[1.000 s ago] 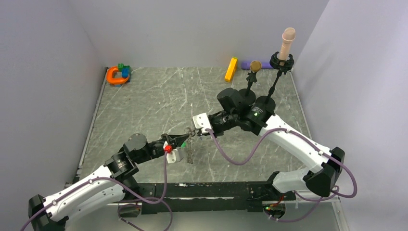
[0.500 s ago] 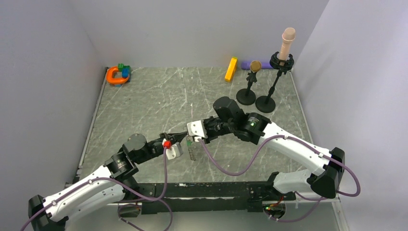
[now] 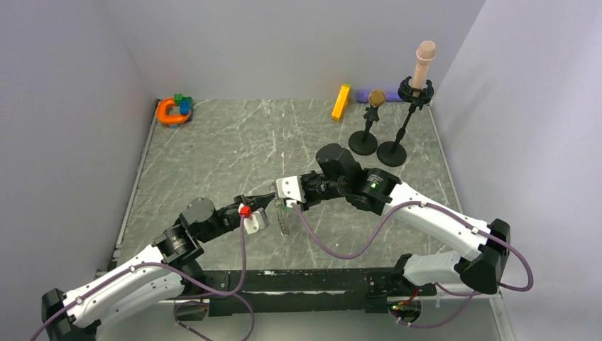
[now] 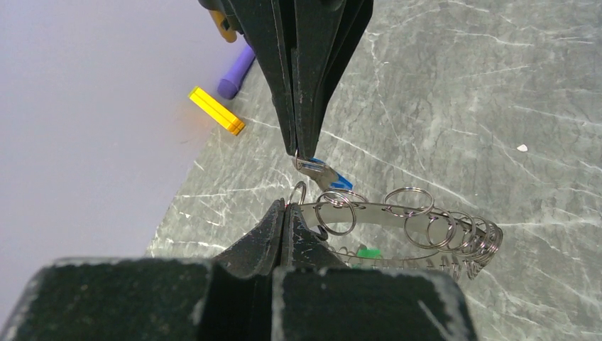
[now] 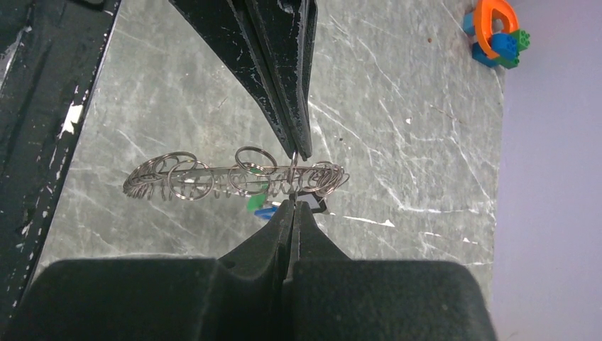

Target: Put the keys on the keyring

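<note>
The keyring, a flat silvery band hung with several small split rings, is held edge-on above the table between my two grippers. My left gripper is shut on its near end. From the opposite side my right gripper comes in shut, its tips pinching a key with a blue head right at the ring. A green-headed key hangs under the band. In the top view the left gripper and right gripper meet tip to tip, with the keyring dangling below.
An orange horseshoe toy with coloured blocks lies at the back left corner. A yellow bar and a purple piece lie at the back. Two black stands rise at the back right.
The right arm has swung slightly left and nearer, clearing the stands, and the keyring has stayed almost in place between both grippers. Both grippers stay shut; over the last half second almost nothing moves.
</note>
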`<control>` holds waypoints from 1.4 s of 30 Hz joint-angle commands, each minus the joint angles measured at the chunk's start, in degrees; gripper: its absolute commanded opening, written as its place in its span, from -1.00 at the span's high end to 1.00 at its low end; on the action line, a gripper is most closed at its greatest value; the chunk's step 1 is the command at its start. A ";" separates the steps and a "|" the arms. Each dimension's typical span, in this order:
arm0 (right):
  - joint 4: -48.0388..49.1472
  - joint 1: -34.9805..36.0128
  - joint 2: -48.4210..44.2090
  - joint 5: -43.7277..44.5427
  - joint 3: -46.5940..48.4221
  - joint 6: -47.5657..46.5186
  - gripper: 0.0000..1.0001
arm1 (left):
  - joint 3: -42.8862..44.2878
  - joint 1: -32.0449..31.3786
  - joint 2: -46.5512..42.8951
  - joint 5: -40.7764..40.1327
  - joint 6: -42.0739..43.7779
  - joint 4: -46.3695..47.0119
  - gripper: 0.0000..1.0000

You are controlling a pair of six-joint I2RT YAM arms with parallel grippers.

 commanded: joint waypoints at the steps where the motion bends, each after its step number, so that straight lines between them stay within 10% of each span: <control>1: 2.59 0.32 -1.94 -1.63 -0.04 1.46 1.00 | 1.35 -0.24 -0.49 -1.69 -1.23 5.55 1.00; 42: 4.19 0.27 -0.55 -2.83 0.08 4.89 1.00 | 1.27 -0.24 -0.92 -2.10 -3.06 6.53 1.00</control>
